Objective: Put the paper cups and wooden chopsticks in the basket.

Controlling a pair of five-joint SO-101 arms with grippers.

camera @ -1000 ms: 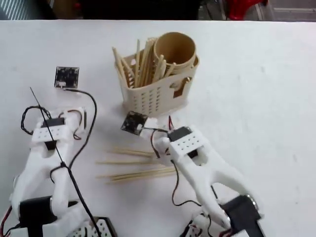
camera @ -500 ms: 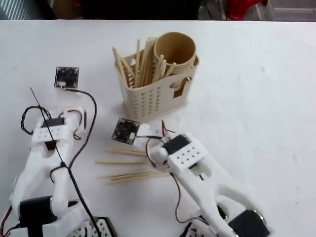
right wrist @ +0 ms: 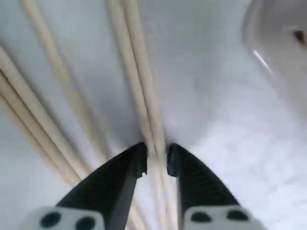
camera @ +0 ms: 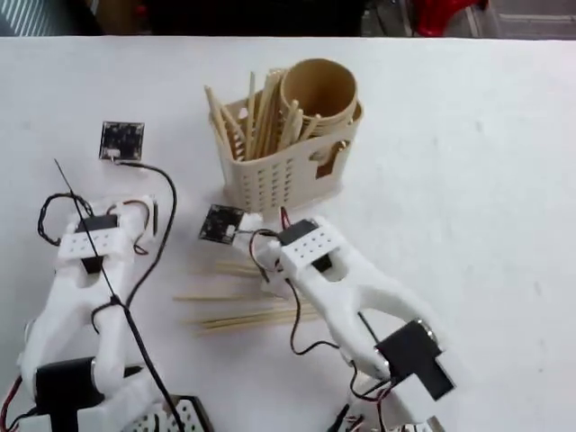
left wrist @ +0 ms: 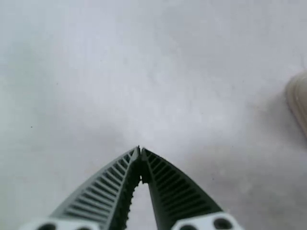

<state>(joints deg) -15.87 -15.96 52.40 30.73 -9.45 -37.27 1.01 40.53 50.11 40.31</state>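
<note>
Mostly you're done: the stacked cups and many chopsticks already stand in the basket. What's left is the few loose chopsticks lying on the table just in front of it. Your right tool sits down among them, jaws narrowly parted astride two, nothing lifted yet. Your left tool is closed and empty over bare table, off to the side.

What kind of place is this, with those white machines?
Probably a robotics lab or workshop bench: two white plastic robot arms with loose wires on a white table, wooden chopsticks, and a cream slotted plastic basket.
</note>
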